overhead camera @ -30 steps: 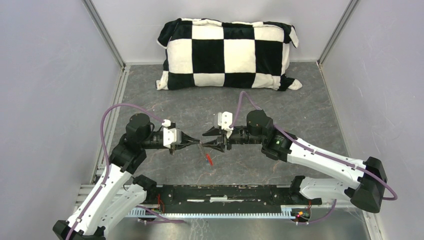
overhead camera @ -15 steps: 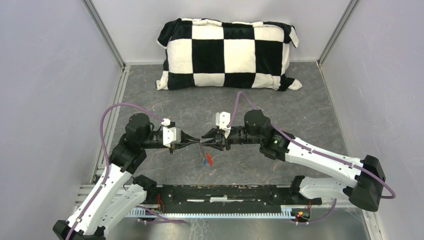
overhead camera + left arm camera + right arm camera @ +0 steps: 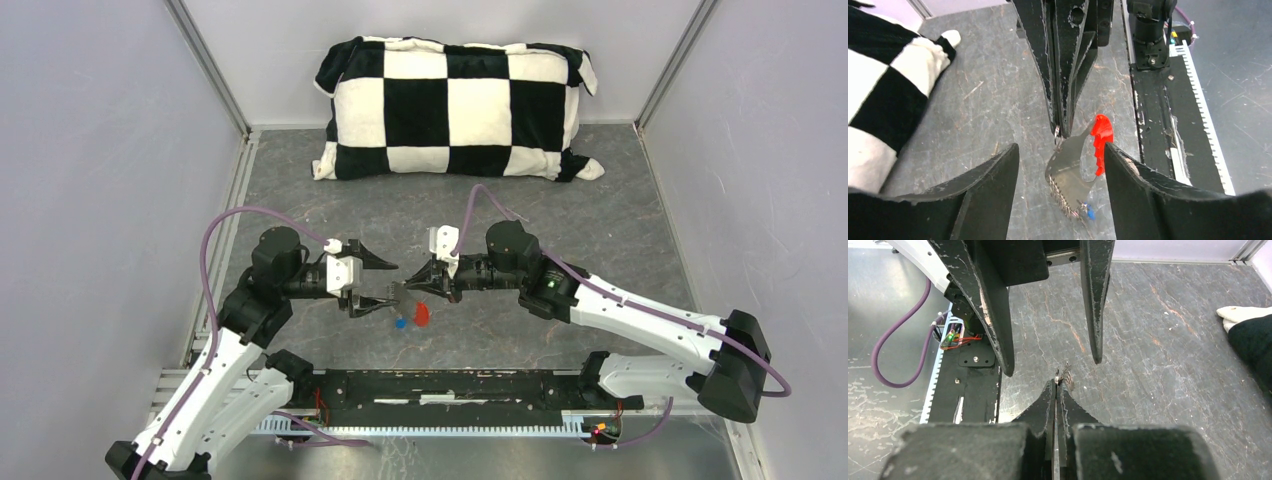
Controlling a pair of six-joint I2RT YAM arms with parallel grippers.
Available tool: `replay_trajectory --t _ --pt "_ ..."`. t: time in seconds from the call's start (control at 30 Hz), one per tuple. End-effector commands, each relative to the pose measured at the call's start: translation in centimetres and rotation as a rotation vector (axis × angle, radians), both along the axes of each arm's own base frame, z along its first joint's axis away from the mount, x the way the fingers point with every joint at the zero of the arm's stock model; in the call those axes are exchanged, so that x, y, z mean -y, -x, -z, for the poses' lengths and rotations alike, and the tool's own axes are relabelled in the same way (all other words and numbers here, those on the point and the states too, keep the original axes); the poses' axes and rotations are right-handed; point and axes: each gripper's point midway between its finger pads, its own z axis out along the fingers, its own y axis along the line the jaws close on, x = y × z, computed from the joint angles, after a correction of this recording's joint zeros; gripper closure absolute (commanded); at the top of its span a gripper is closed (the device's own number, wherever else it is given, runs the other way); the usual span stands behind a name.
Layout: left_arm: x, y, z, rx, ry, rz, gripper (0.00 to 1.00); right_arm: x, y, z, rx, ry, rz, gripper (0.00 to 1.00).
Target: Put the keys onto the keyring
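The keyring (image 3: 1057, 374) is a small metal ring pinched at the tips of my right gripper (image 3: 1057, 382), which is shut on it. Below it hang the silver keys (image 3: 1068, 175) with a red tag (image 3: 1102, 142) and a blue tag (image 3: 1090, 214), well above the floor. In the top view the red tag (image 3: 422, 314) and the blue tag (image 3: 399, 323) show below my right gripper (image 3: 405, 290). My left gripper (image 3: 390, 284) faces it tip to tip and stands open. Its fingers (image 3: 993, 180) flank the hanging keys without touching them.
A black-and-white checked pillow (image 3: 455, 105) lies against the back wall. A black rail (image 3: 460, 385) runs along the near edge between the arm bases. Grey walls close in both sides.
My left gripper has opened and let go. My right gripper has shut on the ring. The bunch has swung down, so the red and blue tags now hang spread out.
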Motion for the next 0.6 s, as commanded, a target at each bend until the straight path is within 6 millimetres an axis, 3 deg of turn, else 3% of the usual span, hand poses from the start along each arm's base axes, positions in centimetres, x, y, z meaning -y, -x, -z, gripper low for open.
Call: replay_trajectory --t 0.0,0.13,0.37,0.57 --pt "-0.5 0.0 -0.8 0.055 -0.023 -0.019 0.28 0.6 0.0 -1.9 0.045 -0.035 0.014 1.00" --pt "-0.9 0.5 -0.7 0.085 -0.004 -0.036 0.30 0.7 0.5 -2.1 0.048 -0.045 -0.011 1.00" --pt "-0.3 2.8 -1.4 0.043 0.116 0.051 0.51 0.4 2.3 -3.1 0.065 -0.149 -0.108 1.00" --pt "-0.1 2.9 -0.6 0.055 0.085 0.094 0.52 -0.1 3.6 -3.5 0.064 -0.144 -0.207 1.00"
